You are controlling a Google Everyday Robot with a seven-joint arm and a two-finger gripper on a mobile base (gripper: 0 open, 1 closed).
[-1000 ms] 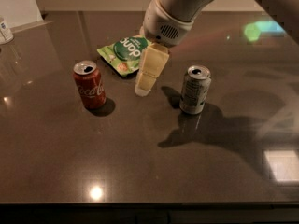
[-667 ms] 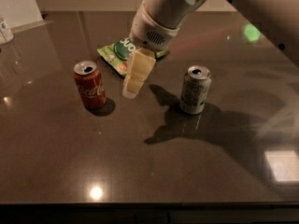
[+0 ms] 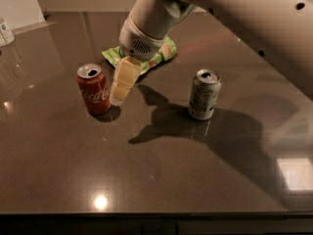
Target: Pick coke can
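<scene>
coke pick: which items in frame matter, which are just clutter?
Job:
coke can, upright, left in view
gripper, close beside the can, on its right in view

Clutter:
white-and-grey can, upright, right in view
green snack bag, behind, partly under the arm
white container, far left edge

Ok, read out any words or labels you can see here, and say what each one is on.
"Coca-Cola": white script on the red coke can, which stands just left of the gripper.
Green bag: white lettering, too blurred to read.
White-and-grey can: print unreadable.
White container at the far left edge: label too small to read.
</scene>
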